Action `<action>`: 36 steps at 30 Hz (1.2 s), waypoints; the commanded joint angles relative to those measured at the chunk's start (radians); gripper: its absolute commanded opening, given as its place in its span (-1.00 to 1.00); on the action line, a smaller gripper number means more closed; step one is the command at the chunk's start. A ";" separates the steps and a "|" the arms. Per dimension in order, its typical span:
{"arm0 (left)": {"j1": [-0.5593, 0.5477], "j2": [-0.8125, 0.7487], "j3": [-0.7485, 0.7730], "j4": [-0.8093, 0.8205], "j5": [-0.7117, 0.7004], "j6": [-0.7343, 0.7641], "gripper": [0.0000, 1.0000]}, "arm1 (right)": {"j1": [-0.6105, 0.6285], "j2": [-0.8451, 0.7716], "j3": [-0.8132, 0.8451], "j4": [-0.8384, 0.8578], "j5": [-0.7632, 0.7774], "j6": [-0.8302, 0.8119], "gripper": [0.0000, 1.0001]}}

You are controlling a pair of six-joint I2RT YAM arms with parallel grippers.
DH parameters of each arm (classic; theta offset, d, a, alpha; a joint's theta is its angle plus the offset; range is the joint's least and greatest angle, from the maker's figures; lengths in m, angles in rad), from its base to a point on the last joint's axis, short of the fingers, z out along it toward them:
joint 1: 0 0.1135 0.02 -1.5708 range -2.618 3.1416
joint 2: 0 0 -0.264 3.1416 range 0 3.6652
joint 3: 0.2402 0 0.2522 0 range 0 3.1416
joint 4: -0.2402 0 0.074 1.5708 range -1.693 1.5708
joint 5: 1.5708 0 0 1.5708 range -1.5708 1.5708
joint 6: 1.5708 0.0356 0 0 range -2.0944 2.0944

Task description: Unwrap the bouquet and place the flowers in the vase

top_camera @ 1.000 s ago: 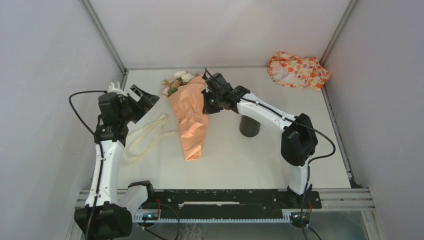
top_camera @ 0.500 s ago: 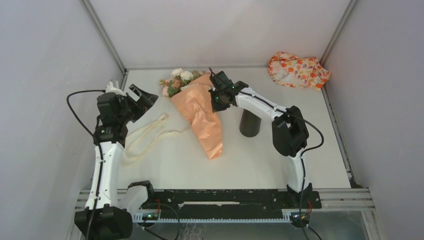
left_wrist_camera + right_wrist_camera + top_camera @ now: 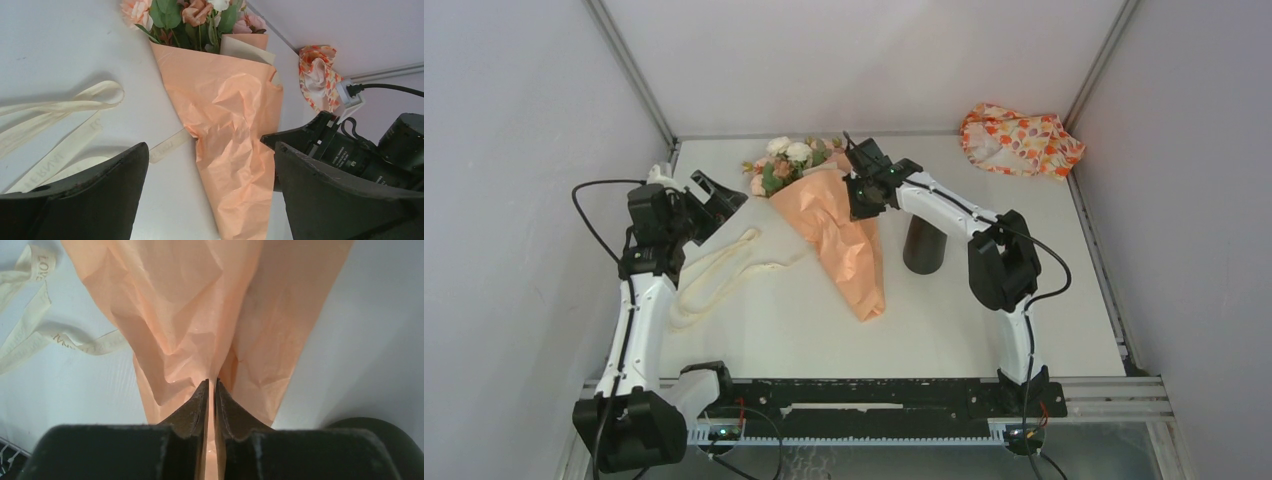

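While the left gripper hangs with its fingers spread wide and holding nothing, the right gripper has its fingers drawn almost together on a fold of the paper. Only a thin slit shows between the right fingertips, and peach paper fills it.

The bouquet lies on the table between the two arms. It is wrapped in its cone, with the narrow tip pointing toward the arm bases. The flowers, pink, peach and cream with green leaves, stick out of the wide end at the far side, near the back wall. The right gripper meets the cone on its right side, close to the wide end.

The vase stands upright just right of the bouquet, under the right arm's forearm. Whether paper and vase touch cannot be told.

A cream ribbon lies loose in loops on the table left of the cone, and one end reaches the paper's left edge. The left gripper hovers above the table at the far left, near the ribbon's upper loop and apart from the bouquet.

An orange-and-white cloth lies crumpled in the far right corner, well apart from everything else.
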 commanded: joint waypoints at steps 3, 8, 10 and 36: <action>-0.008 -0.023 0.005 0.041 0.026 0.002 0.99 | 0.018 -0.002 0.027 0.026 -0.033 -0.016 -0.85; -0.007 -0.070 0.045 0.001 -0.013 0.009 0.99 | 0.082 -0.086 -0.015 0.117 -0.108 -0.022 -0.91; -0.007 -0.100 0.069 -0.029 -0.054 0.013 0.99 | 0.132 -0.098 0.000 0.143 -0.140 -0.029 -0.90; -0.006 -0.253 0.147 -0.201 -0.323 0.048 1.00 | 0.318 0.310 0.134 0.240 -0.587 0.080 -0.11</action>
